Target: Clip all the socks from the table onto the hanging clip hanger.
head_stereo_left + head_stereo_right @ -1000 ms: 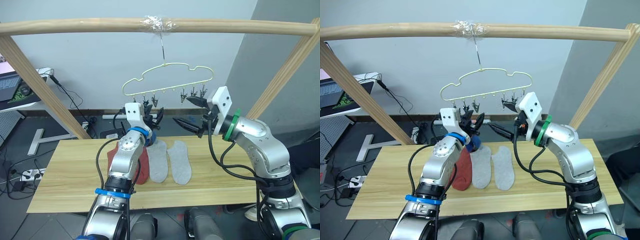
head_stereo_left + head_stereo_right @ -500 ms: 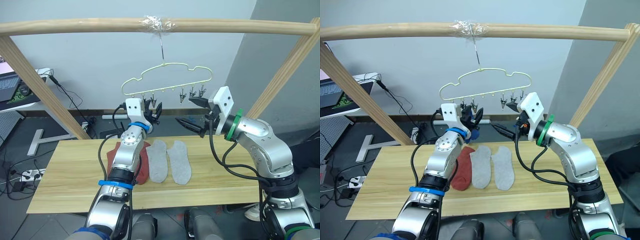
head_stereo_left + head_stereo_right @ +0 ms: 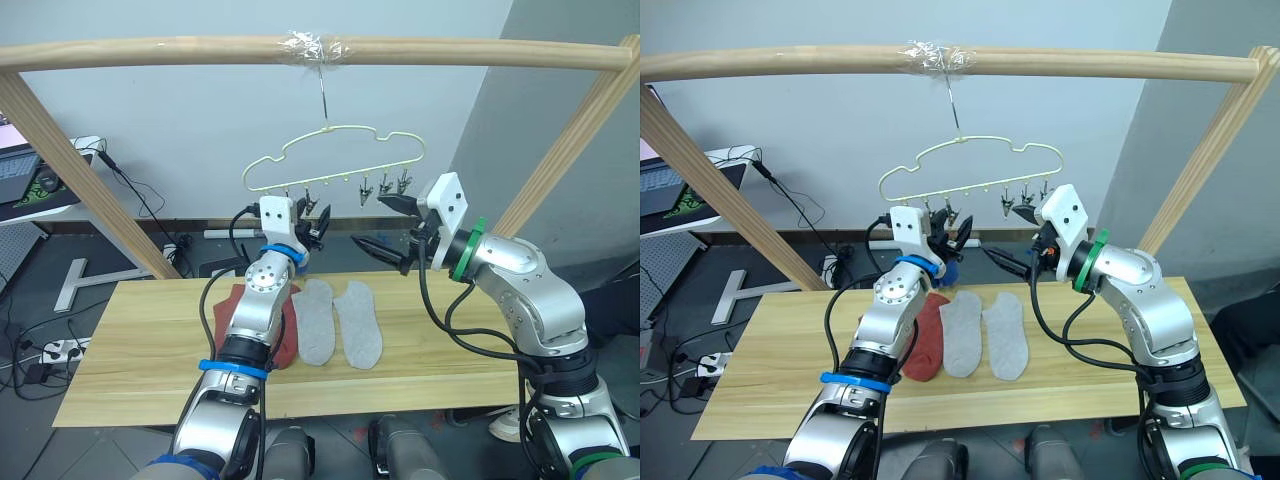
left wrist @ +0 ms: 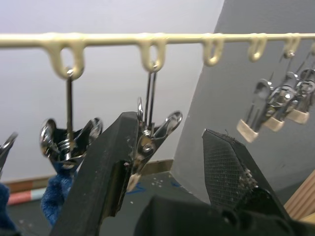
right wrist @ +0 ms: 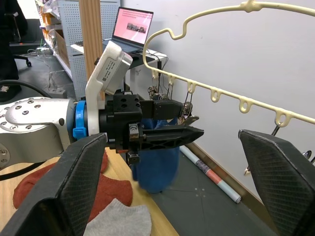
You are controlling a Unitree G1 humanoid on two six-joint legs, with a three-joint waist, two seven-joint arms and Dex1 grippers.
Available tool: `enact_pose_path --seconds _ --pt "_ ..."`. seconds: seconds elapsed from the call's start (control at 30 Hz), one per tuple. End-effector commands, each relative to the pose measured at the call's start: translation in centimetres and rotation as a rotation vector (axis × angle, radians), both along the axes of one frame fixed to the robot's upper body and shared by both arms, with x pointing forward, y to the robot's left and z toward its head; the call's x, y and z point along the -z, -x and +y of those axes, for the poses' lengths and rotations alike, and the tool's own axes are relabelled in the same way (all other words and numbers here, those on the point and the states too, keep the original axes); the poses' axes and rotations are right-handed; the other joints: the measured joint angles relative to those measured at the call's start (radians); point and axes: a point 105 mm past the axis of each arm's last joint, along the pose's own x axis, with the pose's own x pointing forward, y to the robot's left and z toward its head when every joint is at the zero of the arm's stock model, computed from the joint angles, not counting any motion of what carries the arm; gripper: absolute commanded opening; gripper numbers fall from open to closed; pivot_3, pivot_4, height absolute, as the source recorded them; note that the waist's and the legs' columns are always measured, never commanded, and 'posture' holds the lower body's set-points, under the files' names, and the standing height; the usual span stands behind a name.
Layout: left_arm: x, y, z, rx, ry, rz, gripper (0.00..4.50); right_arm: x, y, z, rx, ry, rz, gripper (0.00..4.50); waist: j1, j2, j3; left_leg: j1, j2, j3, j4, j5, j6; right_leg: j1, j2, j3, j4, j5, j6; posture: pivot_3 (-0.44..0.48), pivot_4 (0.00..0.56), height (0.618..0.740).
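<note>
While the clip hanger (image 3: 335,158) hangs by its hook from the wooden bar (image 3: 300,50), the left gripper (image 3: 305,222) sits right up under its left clips in the head views, and a blue sock (image 3: 950,268) dangles just below that gripper. Off to its right, well apart, the right gripper (image 3: 385,225) hovers with its fingers spread wide, just under the three clips bunched at the hanger's right end. Down on the table (image 3: 150,350), below both grippers, lie two rust-red socks (image 3: 285,335) and two grey socks (image 3: 340,325) side by side. From the left wrist, the fingers (image 4: 106,172) are spread apart, and one metal clip (image 4: 150,140) hangs against the inner face of one finger, the other finger standing clear of it; a second clip (image 4: 66,142) beside it has blue fabric under it. From the right wrist, the wide-open fingers (image 5: 275,172) frame the left gripper (image 5: 170,125), with the blue sock (image 5: 157,167) hanging right beneath it and the red socks (image 5: 74,189) on the table further below.
</note>
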Motion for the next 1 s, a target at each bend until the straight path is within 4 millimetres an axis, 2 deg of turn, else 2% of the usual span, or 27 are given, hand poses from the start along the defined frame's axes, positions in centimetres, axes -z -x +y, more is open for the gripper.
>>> enact_pose_path --seconds 0.03,0.93,1.0 --pt "-2.29 0.04 -0.4 0.0 -0.014 -0.093 2.41 -1.28 0.62 0.07 -0.016 -0.016 -0.052 4.5 0.0 0.0 0.0 0.0 0.0 0.0 0.0 0.0 0.0 0.0 0.0 0.0 0.0 0.0 0.0 -0.074 0.143 0.74" --pt "-2.52 -0.26 0.2 -0.011 -0.016 -0.101 2.41 -1.31 0.69 0.11 -0.018 -0.02 -0.044 4.5 0.0 0.0 0.0 0.0 0.0 0.0 0.0 0.0 0.0 0.0 0.0 0.0 0.001 0.0 0.0 -0.074 0.16 0.74" --pt "-2.57 -0.24 0.24 -0.008 -0.012 -0.103 1.83 -1.29 0.66 0.13 -0.018 -0.021 -0.042 4.5 0.0 0.0 0.0 0.0 0.0 0.0 0.0 0.0 0.0 0.0 0.0 0.0 0.001 0.0 0.0 -0.074 0.16 0.74"
